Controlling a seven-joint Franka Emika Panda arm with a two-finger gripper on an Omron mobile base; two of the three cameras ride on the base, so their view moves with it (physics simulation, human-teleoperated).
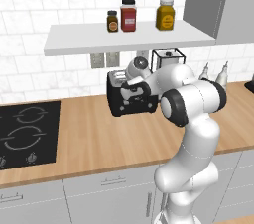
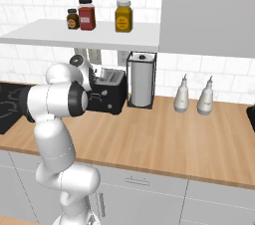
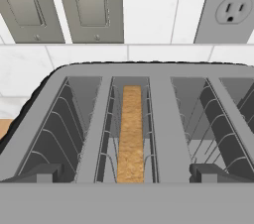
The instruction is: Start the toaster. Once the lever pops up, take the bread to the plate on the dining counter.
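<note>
Bread [image 3: 131,134] stands on edge in a slot of the toaster [image 3: 163,119], which sits on the wood surface [image 1: 99,134] against the wall. Claw [image 3: 127,178] hovers at the toaster's front, fully open, empty.

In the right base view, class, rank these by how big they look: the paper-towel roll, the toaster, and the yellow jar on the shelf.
1. Paper-towel roll and toaster: unsure, since the arm hides part of the toaster.
2. Yellow jar: clearly smallest.
</note>
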